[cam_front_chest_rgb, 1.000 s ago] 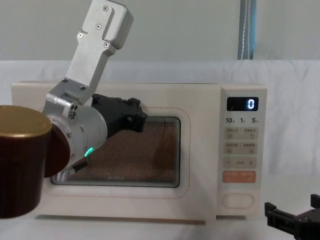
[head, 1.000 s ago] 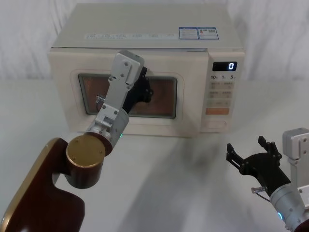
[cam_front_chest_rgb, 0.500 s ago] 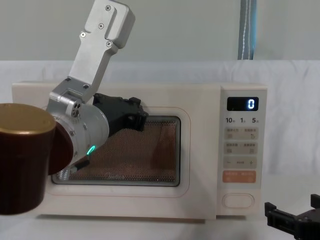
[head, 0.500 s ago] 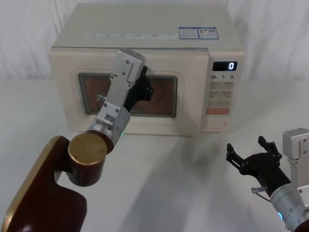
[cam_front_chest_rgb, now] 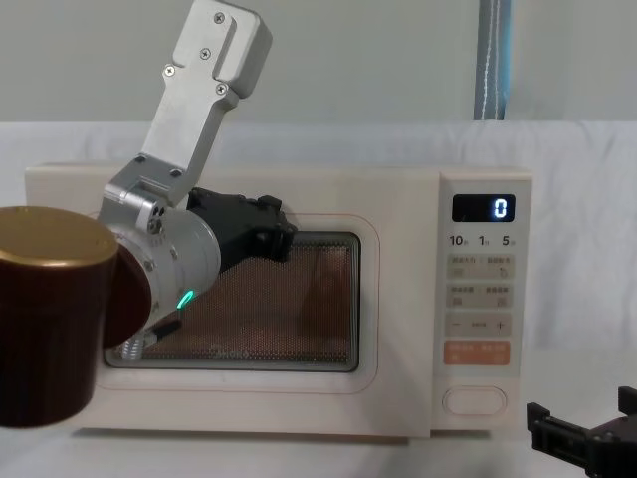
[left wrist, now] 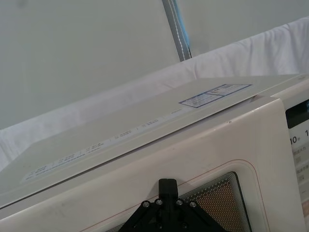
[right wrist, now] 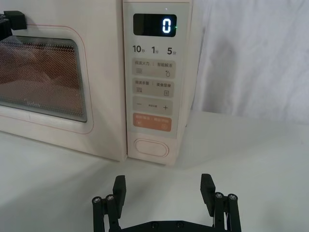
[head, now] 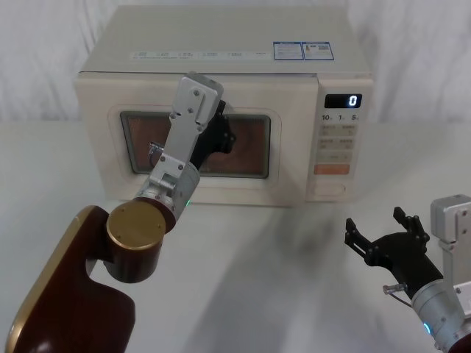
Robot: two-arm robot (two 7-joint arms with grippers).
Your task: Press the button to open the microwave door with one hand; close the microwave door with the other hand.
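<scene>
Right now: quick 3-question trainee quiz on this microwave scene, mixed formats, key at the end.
1. True or false: the microwave door is shut.
2. Which gripper is up against the door window? A) left B) right
3. Fill in: the display reads ___.

Key:
1. False; it sits slightly proud of the keypad strip.
2. A; the left gripper is at the glass, the right gripper sits open, low, facing the button.
3. 0
</scene>
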